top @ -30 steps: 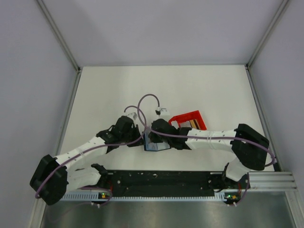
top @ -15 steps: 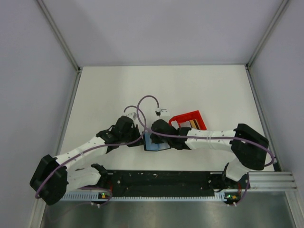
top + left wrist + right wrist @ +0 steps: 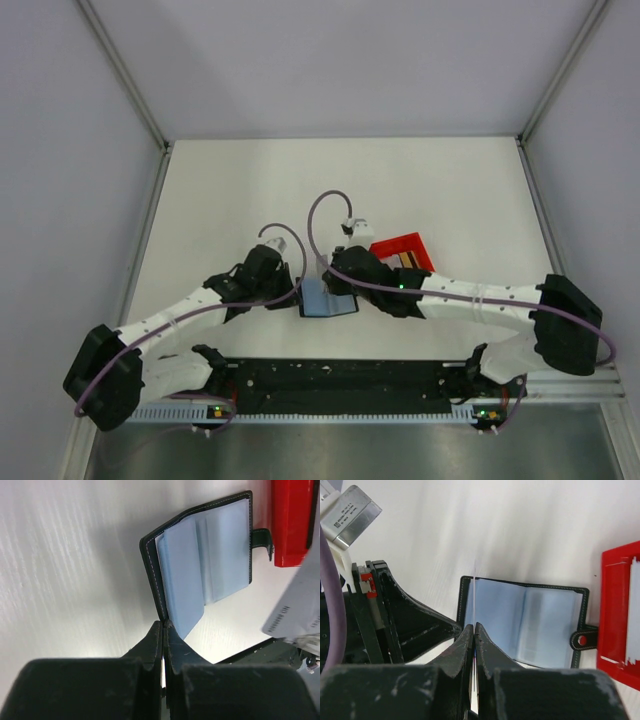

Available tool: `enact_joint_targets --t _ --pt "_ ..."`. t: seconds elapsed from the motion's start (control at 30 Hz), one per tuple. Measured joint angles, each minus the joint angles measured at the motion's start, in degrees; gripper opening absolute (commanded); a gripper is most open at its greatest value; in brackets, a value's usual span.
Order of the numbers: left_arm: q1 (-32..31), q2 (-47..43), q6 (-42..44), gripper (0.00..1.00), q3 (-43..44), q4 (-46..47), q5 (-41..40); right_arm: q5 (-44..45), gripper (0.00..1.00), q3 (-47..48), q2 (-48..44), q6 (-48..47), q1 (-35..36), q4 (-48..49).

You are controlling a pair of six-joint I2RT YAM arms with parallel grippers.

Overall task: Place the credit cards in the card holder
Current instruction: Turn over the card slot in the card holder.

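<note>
With my right gripper (image 3: 474, 626) pinching a card (image 3: 292, 610) edge-on just above the open holder (image 3: 540, 625) ahead, and my left gripper (image 3: 163, 624) pressed together at its near edge, I'd tilt the card flat and slide it in slowly.

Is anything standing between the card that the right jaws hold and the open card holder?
Nothing visible does. The right gripper, jaws shut, holds the card edge-on over the open card holder. The left gripper pinches the holder's edge, off to the side.
</note>
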Motion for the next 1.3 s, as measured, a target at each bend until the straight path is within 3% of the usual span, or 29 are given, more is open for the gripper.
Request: enact_joint_targets --t 0.2,0.9,1.3 --pt "0.0 1.0 0.0 0.00 -1.1 -0.2 -2.0 -2.2 0.00 -4.6 -2.6 0.0 -1.6 -0.5" --pt "0.0 5.4 0.9 0.00 -2.3 0.4 -4.0 -25.6 0.00 -11.2 7.7 3.2 -11.3 12.7" --pt "0.0 5.4 0.9 0.00 -2.3 0.4 -3.9 -27.4 0.00 -14.6 10.1 7.6 -11.7 19.2"
